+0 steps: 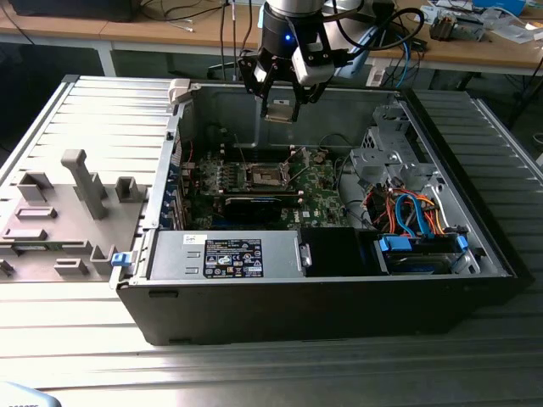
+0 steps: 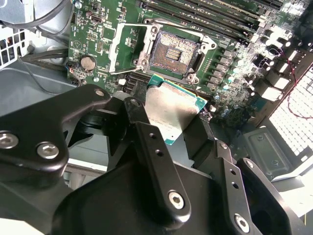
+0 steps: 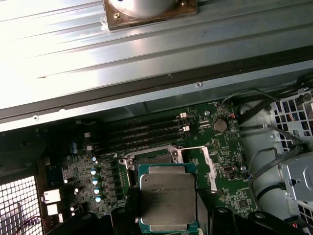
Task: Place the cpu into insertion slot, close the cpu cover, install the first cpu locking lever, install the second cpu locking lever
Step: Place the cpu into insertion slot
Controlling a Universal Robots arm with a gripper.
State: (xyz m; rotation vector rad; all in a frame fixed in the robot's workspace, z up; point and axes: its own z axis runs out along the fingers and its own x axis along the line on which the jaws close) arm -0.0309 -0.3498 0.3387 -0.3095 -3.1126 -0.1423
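Exterior view wide over the computer case (image 1: 339, 297); both wrist views close above the motherboard (image 2: 98, 36) (image 3: 234, 147).

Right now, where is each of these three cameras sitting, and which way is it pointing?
Exterior view: off the arm, higher than the open computer case, looking down into it; the gripper holds the chip above the green board.
First wrist view: on the arm's wrist, looking down past the chip at the socket; dark fingers flank the chip.
Second wrist view: also at the wrist, aimed at the same socket; black fingers clamp the chip.
Shared: both wrist views show the chip over the empty socket, its cover open.
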